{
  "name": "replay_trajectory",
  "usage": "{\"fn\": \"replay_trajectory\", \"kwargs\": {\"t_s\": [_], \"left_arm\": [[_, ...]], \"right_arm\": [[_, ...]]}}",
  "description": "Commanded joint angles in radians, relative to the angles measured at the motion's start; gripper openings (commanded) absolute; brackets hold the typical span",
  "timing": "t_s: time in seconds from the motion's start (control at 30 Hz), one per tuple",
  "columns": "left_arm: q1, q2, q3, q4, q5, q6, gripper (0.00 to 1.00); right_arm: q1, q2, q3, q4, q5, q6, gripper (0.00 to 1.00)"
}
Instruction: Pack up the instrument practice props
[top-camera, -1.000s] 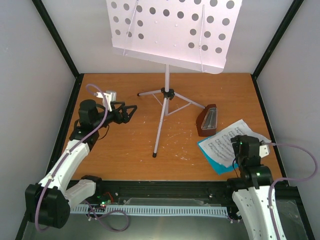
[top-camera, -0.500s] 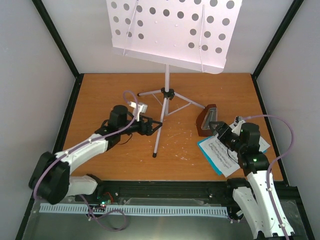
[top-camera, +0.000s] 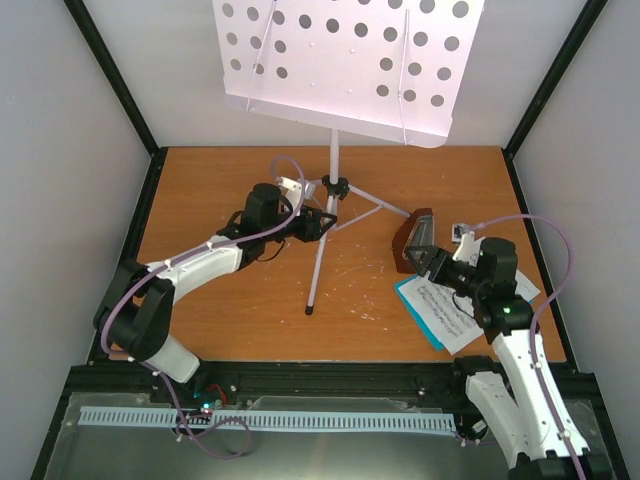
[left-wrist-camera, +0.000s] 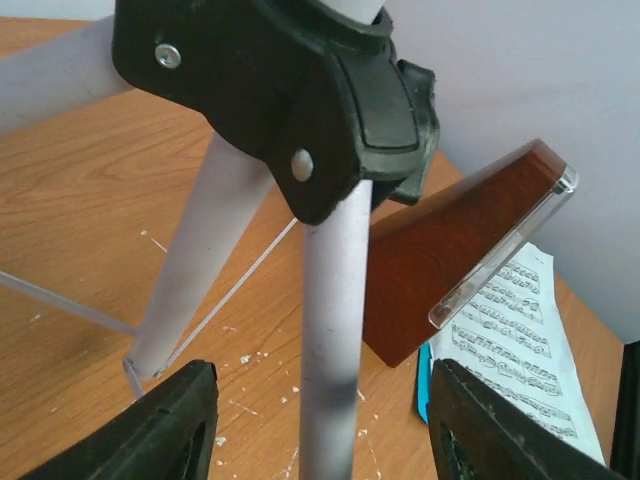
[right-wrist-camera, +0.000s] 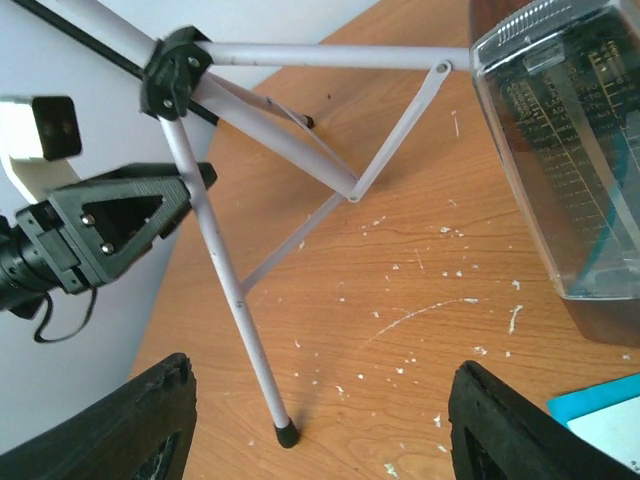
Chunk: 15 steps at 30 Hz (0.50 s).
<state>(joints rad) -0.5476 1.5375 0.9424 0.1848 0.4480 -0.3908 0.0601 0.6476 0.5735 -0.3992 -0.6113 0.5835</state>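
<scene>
The music stand (top-camera: 333, 160) stands at the table's back middle, its perforated desk (top-camera: 350, 60) high above. My left gripper (top-camera: 326, 221) is open, its jaws on either side of the stand's front leg (left-wrist-camera: 335, 330) just below the black hub (left-wrist-camera: 300, 90), not touching it. The brown metronome (top-camera: 412, 241) lies right of the stand, also in the left wrist view (left-wrist-camera: 460, 250) and right wrist view (right-wrist-camera: 560, 150). My right gripper (top-camera: 425, 262) is open and empty, close beside the metronome. Sheet music (top-camera: 470, 290) lies on a teal booklet (top-camera: 425, 318), partly under my right arm.
The stand's front leg ends in a black foot (right-wrist-camera: 287, 433) on the wooden table (top-camera: 230, 310). Grey walls with black frame posts (top-camera: 120, 90) enclose the table on three sides. The stand's other two legs (top-camera: 375, 202) spread toward the back.
My left gripper has reached right and down, from the table's left to around the stand's front leg. My right gripper has swung left from over the papers to beside the metronome.
</scene>
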Motion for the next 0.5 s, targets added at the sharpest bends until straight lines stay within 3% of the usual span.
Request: {"fn": "replay_trajectory", "kwargs": {"t_s": [0.0,0.33,0.47], "left_arm": [[-0.012,0.026,0.046,-0.009,-0.022,0.061,0.55],[-0.01,-0.03,-0.019,-0.034,-0.066,0.096,0.18],[-0.009,-0.113,-0.082,-0.064,-0.11,0.093,0.13]], "right_arm": [[0.007,0.071,0.035,0.077,-0.029,-0.05,0.66],[0.086,0.128,0.025,0.124,0.015,-0.057,0.58],[0.132,0.112,0.028,0.137,0.045,-0.05,0.59]]}}
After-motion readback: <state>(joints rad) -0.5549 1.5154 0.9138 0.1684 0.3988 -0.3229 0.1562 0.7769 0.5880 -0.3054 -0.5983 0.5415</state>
